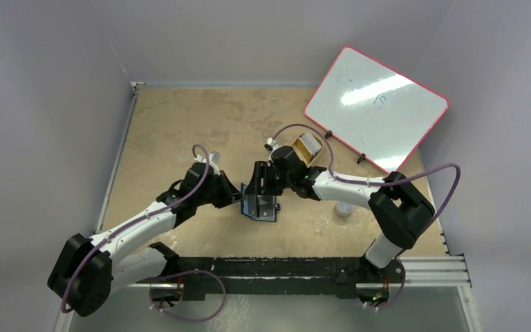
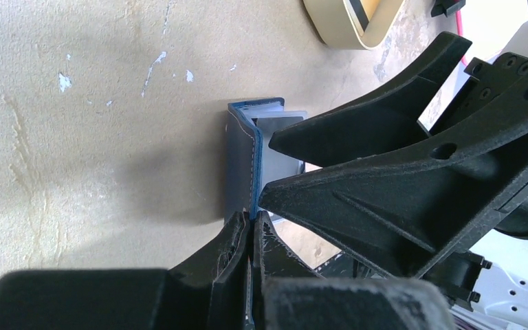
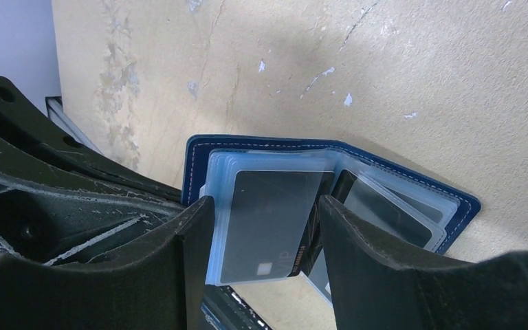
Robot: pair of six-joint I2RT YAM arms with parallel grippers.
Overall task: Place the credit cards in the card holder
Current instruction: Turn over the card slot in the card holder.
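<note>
Right tool [image 3: 265, 216] flanks black card [image 3: 269, 196], grip unclear; card holder [image 3: 261, 141] partly hidden.

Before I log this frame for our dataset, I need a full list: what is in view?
card holder: one, navy blue, open, mid-table between the grippers
credit cards: at least two, dark, in its clear sleeves
tray: one, tan oval, beyond the holder
whiteboard: one, white with red rim, far right
small pale object: one, right of the holder, unclear
table: one, tan
left gripper: black, shut on the holder's cover
right gripper: black, straddling a sleeved card, grip unclear
</note>
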